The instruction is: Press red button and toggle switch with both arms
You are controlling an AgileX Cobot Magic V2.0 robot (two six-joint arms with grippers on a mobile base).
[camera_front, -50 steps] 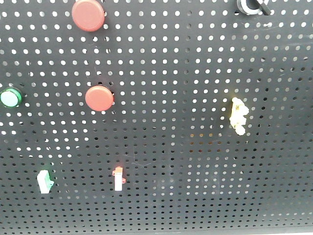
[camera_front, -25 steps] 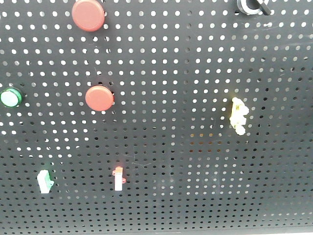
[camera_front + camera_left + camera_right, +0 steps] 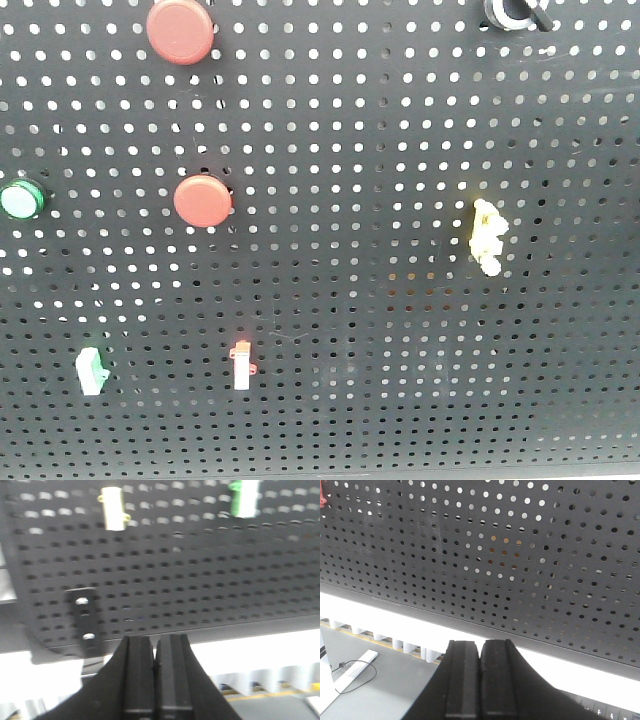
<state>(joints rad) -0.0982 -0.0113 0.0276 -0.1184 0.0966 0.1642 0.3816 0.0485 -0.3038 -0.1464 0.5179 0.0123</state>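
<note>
In the front view the black pegboard (image 3: 400,330) carries two red buttons, one at the top (image 3: 180,30) and one lower (image 3: 203,200). Three small switches sit on it: a yellow one (image 3: 487,236), an orange-white one (image 3: 242,365) and a green-white one (image 3: 92,370). I cannot tell which is the toggle switch. Neither arm shows in that view. My left gripper (image 3: 154,647) is shut and empty below the board's lower edge, with a pale switch (image 3: 114,508) and a green switch (image 3: 243,498) far above it. My right gripper (image 3: 480,650) is shut and empty under the board.
A green round button (image 3: 20,200) sits at the board's left edge and a black fitting (image 3: 515,12) at the top right. A black bracket (image 3: 84,620) is bolted near the board's lower edge. A grey floor with a cable (image 3: 350,680) lies below.
</note>
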